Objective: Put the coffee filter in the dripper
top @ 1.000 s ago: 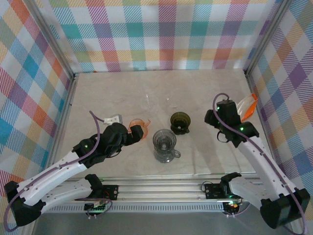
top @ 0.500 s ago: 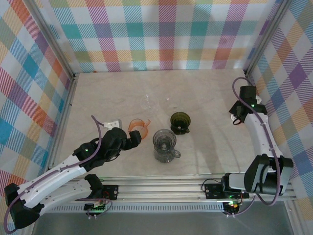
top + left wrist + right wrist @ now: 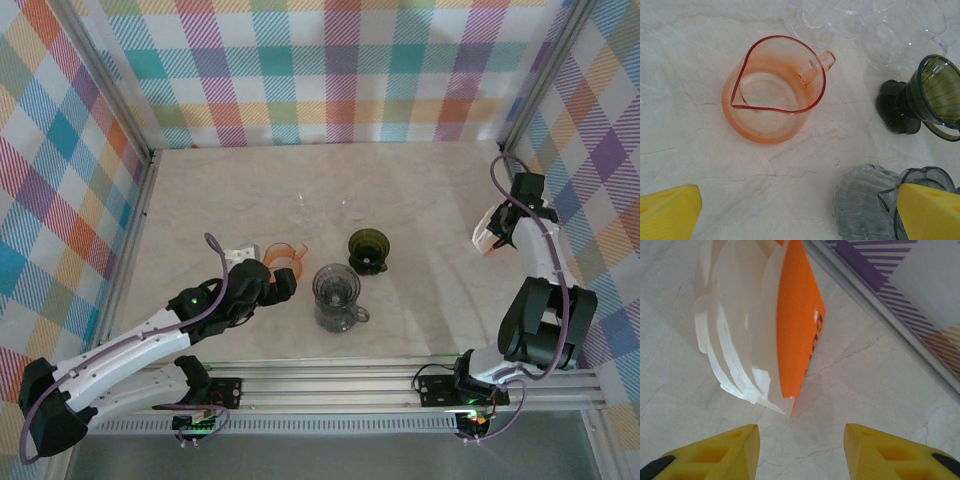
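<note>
The coffee filters (image 3: pixel 735 325) are a fanned white stack inside an orange packet (image 3: pixel 797 325) by the right wall, seen from above as a white and orange patch (image 3: pixel 488 233). My right gripper (image 3: pixel 801 440) hovers just short of the packet's tip, open, with bare table between its yellow fingers (image 3: pixel 725 450); from above it (image 3: pixel 507 218) sits beside the stack. Two cone vessels stand mid-table: a dark green ribbed one (image 3: pixel 368 247) (image 3: pixel 935 90) and a grey fluted glass one (image 3: pixel 336 293) (image 3: pixel 865 210). I cannot tell which is the dripper. My left gripper (image 3: pixel 279 284) (image 3: pixel 800 215) is wide open over bare table.
An orange translucent pitcher (image 3: pixel 284 257) (image 3: pixel 772 90) stands just ahead of my left gripper. A small white block (image 3: pixel 236 246) lies left of it. Checked walls close in the table on three sides, and the right wall's metal rail (image 3: pixel 880 310) runs just beyond the packet.
My right arm swung from mid-right out to the right wall, stopping at the filter packet with its jaws narrower. My left gripper lowered slightly, still open.
</note>
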Motion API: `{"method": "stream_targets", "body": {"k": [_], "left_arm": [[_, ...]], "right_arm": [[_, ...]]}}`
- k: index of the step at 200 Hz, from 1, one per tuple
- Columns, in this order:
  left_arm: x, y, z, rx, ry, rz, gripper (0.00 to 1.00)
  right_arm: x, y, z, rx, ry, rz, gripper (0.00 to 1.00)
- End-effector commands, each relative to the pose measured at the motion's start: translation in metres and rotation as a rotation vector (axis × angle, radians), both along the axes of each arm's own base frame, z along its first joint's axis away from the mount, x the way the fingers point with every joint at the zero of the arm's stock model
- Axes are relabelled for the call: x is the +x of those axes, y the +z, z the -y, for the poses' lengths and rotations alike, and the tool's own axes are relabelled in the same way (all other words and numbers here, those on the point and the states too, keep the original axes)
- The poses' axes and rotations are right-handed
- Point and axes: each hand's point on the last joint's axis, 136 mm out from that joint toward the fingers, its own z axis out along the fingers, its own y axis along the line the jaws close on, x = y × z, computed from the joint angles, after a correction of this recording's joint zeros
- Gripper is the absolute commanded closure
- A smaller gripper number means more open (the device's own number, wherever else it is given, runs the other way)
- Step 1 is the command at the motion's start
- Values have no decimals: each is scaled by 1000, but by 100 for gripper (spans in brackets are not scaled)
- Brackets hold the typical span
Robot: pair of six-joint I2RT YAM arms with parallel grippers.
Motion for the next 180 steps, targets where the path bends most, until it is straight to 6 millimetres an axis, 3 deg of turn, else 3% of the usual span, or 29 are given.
{"method": "stream_targets", "body": {"k": [1,91,180], "left_arm": [[5,1,6,6,-18,10,0],[12,-9,19,32,-39,-29,0],[15,-8,23,32,-42,-33,0]], "right_arm": [[18,10,3,-18,62,57,53],[29,-9,18,-37,65,19,60],[40,-20,22,-54,107,-1,79]]}}
